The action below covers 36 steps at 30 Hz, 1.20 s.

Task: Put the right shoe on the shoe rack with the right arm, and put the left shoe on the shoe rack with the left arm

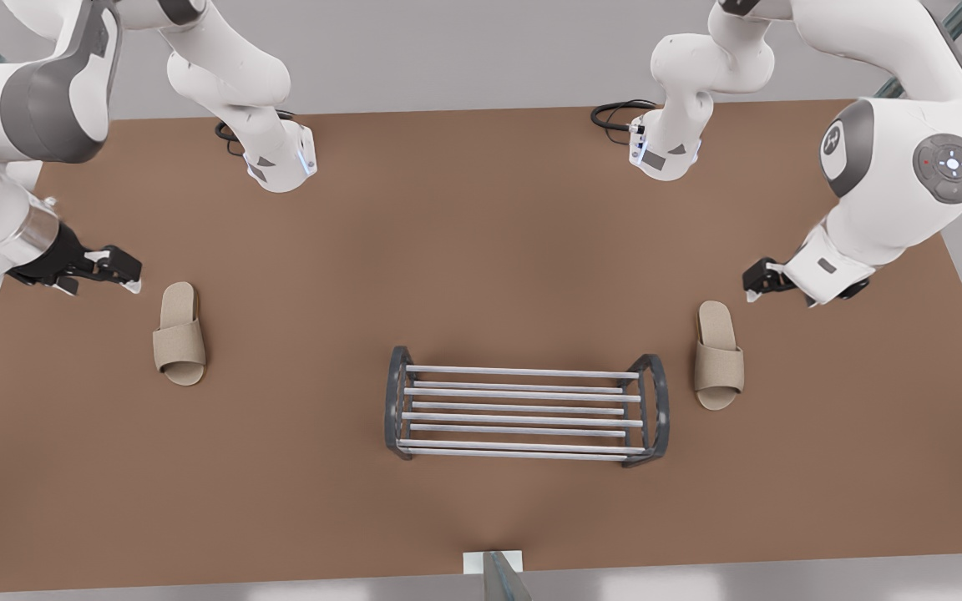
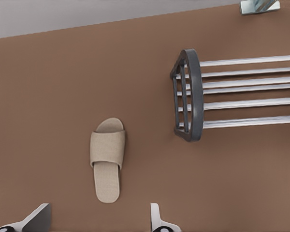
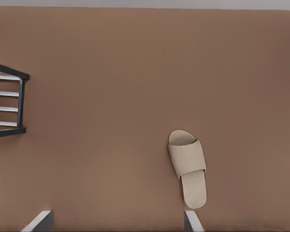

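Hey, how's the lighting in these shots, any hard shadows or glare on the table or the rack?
Front view: soft even light, no glare on the table, a faint shadow under the rack. Left wrist view: the rack's rods shine bright; the left slipper is crisp. Right wrist view: flat light, the right slipper barely casts shadow.

2 beige slippers (image 1: 180,345) (image 1: 718,354); silver-rodded shoe rack (image 1: 524,414) with dark grey ends; brown table (image 1: 481,250); white arms.

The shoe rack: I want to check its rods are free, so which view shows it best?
The front view: the whole shoe rack shows, both end frames and every rod bare. The left wrist view catches one end frame and part of the rods; the right wrist view just one end.
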Motion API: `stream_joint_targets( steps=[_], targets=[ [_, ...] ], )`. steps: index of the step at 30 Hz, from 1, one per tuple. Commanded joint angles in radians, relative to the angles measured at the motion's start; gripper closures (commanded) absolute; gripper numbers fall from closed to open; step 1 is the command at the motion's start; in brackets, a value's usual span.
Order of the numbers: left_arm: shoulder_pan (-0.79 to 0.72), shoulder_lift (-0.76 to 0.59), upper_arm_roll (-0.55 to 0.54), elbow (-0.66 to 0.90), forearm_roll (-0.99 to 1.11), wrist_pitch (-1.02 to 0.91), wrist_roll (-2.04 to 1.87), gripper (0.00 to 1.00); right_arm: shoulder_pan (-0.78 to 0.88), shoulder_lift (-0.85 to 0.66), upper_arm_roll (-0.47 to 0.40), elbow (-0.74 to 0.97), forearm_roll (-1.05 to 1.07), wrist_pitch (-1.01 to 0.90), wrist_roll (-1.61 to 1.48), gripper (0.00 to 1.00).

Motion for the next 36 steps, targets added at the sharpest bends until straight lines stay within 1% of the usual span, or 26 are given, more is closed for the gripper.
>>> stream_joint_targets(
  steps=[1, 2, 4, 5, 6, 7, 8, 9, 10, 11, 12, 14, 16, 17, 18, 19, 21, 23, 24, 26, 28, 30, 31, 34, 35, 36],
  targets=[
    [0.000, 0.003, 0.000, 0.001, 0.011, 0.027, -0.026, 0.00, 0.031, -0.014, -0.051, -0.016, 0.010, -0.011, 0.010, 0.00],
    [0.001, 0.003, 0.001, 0.000, 0.011, 0.028, -0.021, 0.00, 0.164, -0.020, -0.228, -0.055, 0.053, 0.039, 0.007, 0.00],
    [0.001, -0.012, 0.008, -0.037, 0.011, 0.050, -0.007, 0.00, 0.151, -0.011, -0.241, -0.067, 0.100, 0.101, 0.005, 0.00],
    [0.000, -0.083, 0.008, -0.178, 0.011, 0.171, -0.009, 0.00, 0.167, -0.023, -0.339, -0.121, 0.175, 0.183, 0.005, 0.00],
    [0.000, -0.130, 0.011, -0.259, 0.004, 0.232, -0.050, 0.00, 0.168, -0.025, -0.418, -0.154, 0.240, 0.201, -0.012, 0.00],
    [0.000, -0.187, 0.049, -0.350, -0.041, 0.312, -0.196, 0.00, 0.171, -0.031, -0.465, -0.209, 0.292, 0.273, -0.047, 0.00],
    [0.000, -0.247, 0.084, -0.468, -0.165, 0.432, -0.409, 0.00, 0.207, -0.058, -0.551, -0.323, 0.452, 0.390, -0.059, 0.00],
    [0.000, -0.308, 0.112, -0.601, -0.266, 0.583, -0.526, 0.00, 0.207, -0.059, -0.562, -0.397, 0.525, 0.500, -0.122, 0.00],
    [0.000, -0.337, 0.116, -0.694, -0.375, 0.705, -0.595, 0.00, 0.200, -0.083, -0.564, -0.571, 0.662, 0.710, -0.169, 0.00],
    [0.000, -0.354, 0.142, -0.747, -0.469, 0.760, -0.589, 0.00, 0.174, -0.098, -0.577, -0.677, 0.818, 0.776, -0.379, 0.00],
    [-0.002, -0.370, 0.190, -0.807, -0.562, 0.797, -0.465, 0.00, 0.159, -0.101, -0.640, -0.750, 1.005, 0.770, -0.599, 0.00],
    [-0.002, -0.376, 0.284, -0.916, -0.942, 0.804, -0.011, 0.00, 0.076, -0.123, -0.646, -0.895, 1.297, 0.769, -1.019, 0.00],
    [-0.002, -0.374, 0.294, -1.007, -1.180, 0.844, 0.319, 0.00, -0.020, -0.092, -0.648, -0.957, 1.325, 0.744, -1.312, 0.00],
    [-0.002, -0.370, 0.294, -1.056, -1.298, 0.870, 0.511, 0.00, -0.065, -0.003, -0.654, -0.952, 1.374, 0.680, -1.435, 0.00],
    [-0.002, -0.359, 0.294, -1.091, -1.407, 0.886, 0.683, 0.00, -0.096, 0.023, -0.654, -0.974, 1.388, 0.681, -1.608, 0.00],
    [-0.002, -0.342, 0.294, -1.108, -1.438, 0.889, 0.833, 0.00, -0.123, 0.066, -0.660, -0.977, 1.400, 0.651, -1.795, 0.00],
    [0.000, -0.321, 0.301, -1.142, -1.446, 0.913, 1.019, 0.00, -0.126, 0.061, -0.660, -1.079, 1.553, 0.671, -1.812, 0.00],
    [0.000, -0.293, 0.337, -1.163, -1.449, 0.923, 1.220, 0.00, -0.126, 0.070, -0.660, -1.086, 1.555, 0.681, -1.843, 0.00],
    [0.001, -0.275, 0.337, -1.171, -1.461, 0.944, 1.338, 0.00, -0.126, 0.046, -0.660, -1.127, 1.587, 0.684, -1.846, 0.00],
    [0.000, -0.255, 0.337, -1.206, -1.587, 1.012, 1.667, 0.00, -0.128, 0.037, -0.659, -1.162, 1.601, 0.689, -1.840, 0.00],
    [0.000, -0.209, 0.337, -1.220, -1.697, 1.010, 1.819, 0.00, -0.129, 0.040, -0.659, -1.205, 1.639, 0.684, -1.839, 0.00],
    [0.000, -0.193, 0.337, -1.235, -1.845, 0.995, 1.866, 0.00, -0.157, 0.076, -0.659, -1.208, 1.641, 0.658, -1.840, 0.00],
    [0.000, -0.187, 0.337, -1.238, -1.863, 0.986, 1.867, 0.00, -0.175, 0.135, -0.659, -1.199, 1.648, 0.580, -1.845, 0.00],
    [0.006, -0.140, 0.337, -1.232, -2.006, 0.947, 1.867, 0.00, -0.177, 0.172, -0.659, -1.193, 1.679, 0.546, -1.849, 0.00],
    [0.012, -0.112, 0.337, -1.234, -2.082, 0.848, 1.866, 0.00, -0.175, 0.181, -0.659, -1.199, 1.700, 0.540, -1.848, 0.00],
    [0.023, -0.094, 0.337, -1.234, -2.168, 0.828, 1.844, 0.00, -0.175, 0.178, -0.659, -1.202, 1.700, 0.536, -1.849, 0.00]
  ],
)
